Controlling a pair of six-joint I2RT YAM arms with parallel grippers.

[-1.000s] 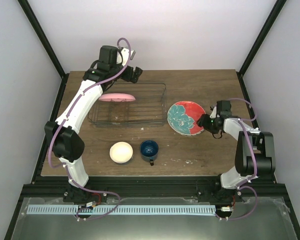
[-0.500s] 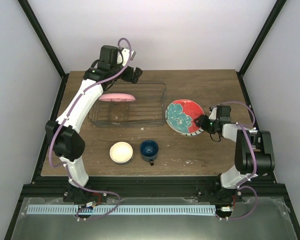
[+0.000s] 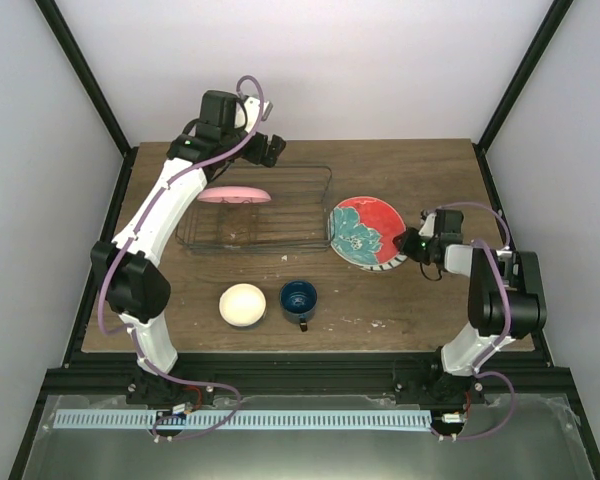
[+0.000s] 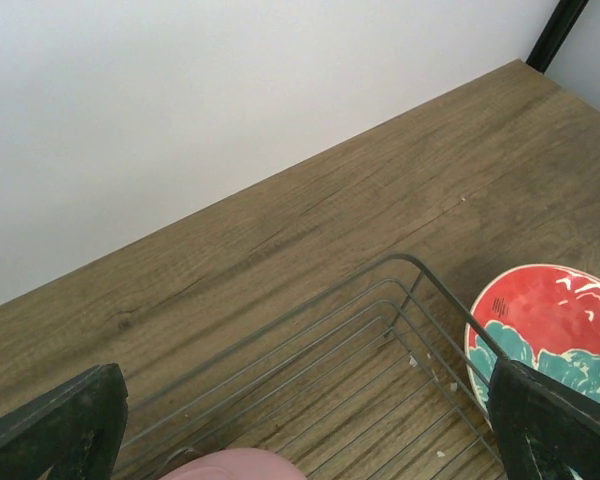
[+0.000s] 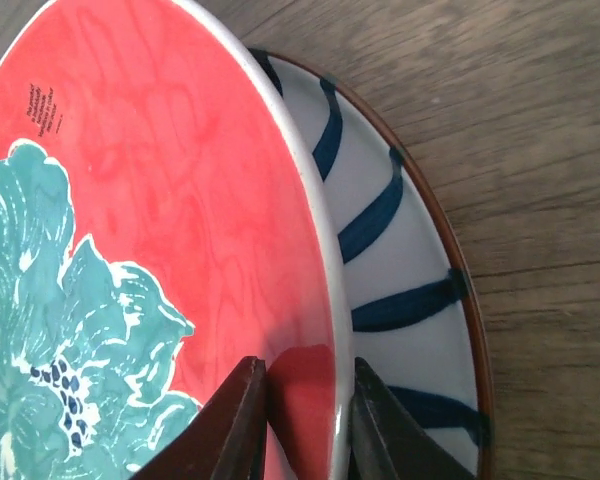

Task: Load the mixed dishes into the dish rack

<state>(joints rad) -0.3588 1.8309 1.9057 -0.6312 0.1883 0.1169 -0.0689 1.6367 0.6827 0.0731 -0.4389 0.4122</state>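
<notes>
- Some small dark printed lines are showing on the red plate with teal flowers, near its far-left rim in the right wrist view, but they are too small to read. No other writing is showing.
- The left arm is reaching from its base at the near left far over the desk, and its wrist is bending to the right above the far edge of the dish rack.
- The left claw is hanging in the air with its jaws wide apart and is gripping nothing. In its own view the rack wires are lying below it.
- The right arm is standing folded at the near right, and its forearm is running low over the desk toward the left.
- The right claw is pointing left and is clamping the right rim of the red plate. In the wrist view one finger is pressing on the red face and the other is sitting outside the rim.
- The red plate is lying on the white plate with dark radial stripes, shifted to the left of it. Its left edge is reaching the right end of the rack; I cannot tell if they are touching.
- The plain pink plate is sitting in the left part of the rack, near the far side.
- The small cream bowl and the dark blue mug are standing side by side on the desk, near of the rack, well apart from both claws.
</notes>
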